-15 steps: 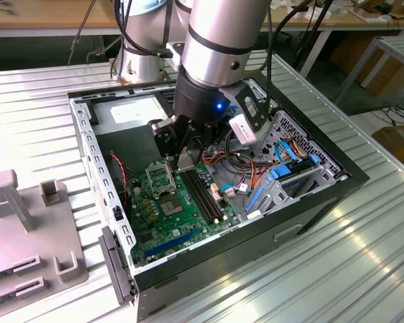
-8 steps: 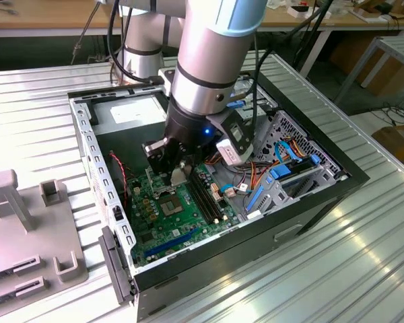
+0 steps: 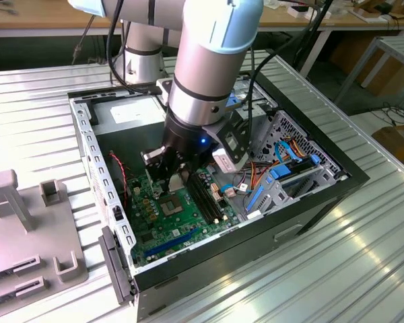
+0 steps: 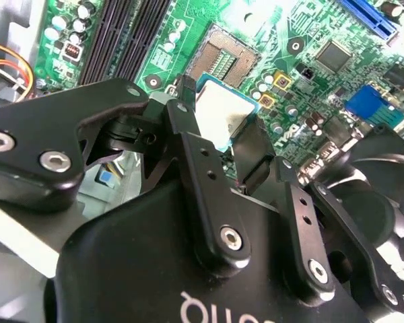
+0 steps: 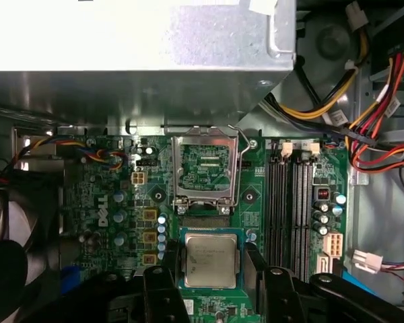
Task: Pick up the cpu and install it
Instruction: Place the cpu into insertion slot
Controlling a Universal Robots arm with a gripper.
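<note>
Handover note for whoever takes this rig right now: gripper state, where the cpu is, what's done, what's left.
The gripper is shut on the small flat square grey-topped cpu, holding it above the green motherboard.
The shiny metal-framed socket is empty with its contacts exposed, and sits just beside the held cpu.
Done: cpu picked up.
Left: cpu not yet seated in the socket.

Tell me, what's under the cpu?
Green motherboard shows around the cpu, which the end effector grips. The patch straight beneath it is hidden. The open socket lies beside it, uncovered.
</note>
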